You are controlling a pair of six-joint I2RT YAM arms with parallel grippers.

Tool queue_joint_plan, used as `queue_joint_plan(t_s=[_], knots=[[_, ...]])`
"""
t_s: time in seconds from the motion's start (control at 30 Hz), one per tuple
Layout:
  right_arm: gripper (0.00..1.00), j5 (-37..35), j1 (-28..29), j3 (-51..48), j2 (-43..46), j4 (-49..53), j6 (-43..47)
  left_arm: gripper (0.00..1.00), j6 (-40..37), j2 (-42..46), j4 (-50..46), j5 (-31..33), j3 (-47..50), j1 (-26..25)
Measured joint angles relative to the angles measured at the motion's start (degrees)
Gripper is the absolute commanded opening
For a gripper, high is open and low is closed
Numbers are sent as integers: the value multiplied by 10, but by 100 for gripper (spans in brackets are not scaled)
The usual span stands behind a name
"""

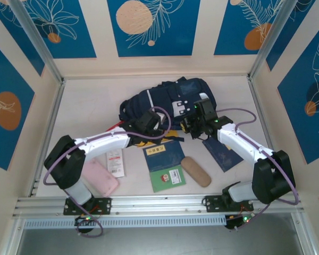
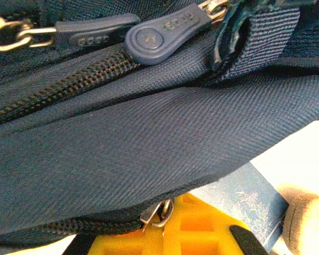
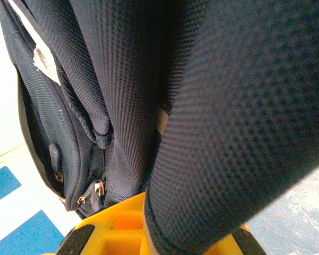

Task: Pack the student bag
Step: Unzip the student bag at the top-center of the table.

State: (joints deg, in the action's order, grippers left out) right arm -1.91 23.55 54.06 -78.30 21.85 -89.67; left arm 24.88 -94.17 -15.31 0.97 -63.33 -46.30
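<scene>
Mesh strap sits pinched in right gripper; left gripper nips student bag.

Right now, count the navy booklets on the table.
2. One navy booklet at centre, by the green booklet; another beside the right arm. The student bag may hide more.

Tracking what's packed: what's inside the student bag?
Inside the student bag nothing shows: navy fabric covers it, and the zipper in the left wrist view looks shut. Contents cannot be seen.
</scene>
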Motion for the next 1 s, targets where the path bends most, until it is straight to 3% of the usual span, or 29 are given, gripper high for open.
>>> queue_joint_plan(t_s=[0.53,1.0], knots=[[0,24,-26,-42,3,-30,25,0,7,21,10,-96,47,54],[0,52,-61,-52,-3,-42,61,0,22,45,25,-137,76,86]])
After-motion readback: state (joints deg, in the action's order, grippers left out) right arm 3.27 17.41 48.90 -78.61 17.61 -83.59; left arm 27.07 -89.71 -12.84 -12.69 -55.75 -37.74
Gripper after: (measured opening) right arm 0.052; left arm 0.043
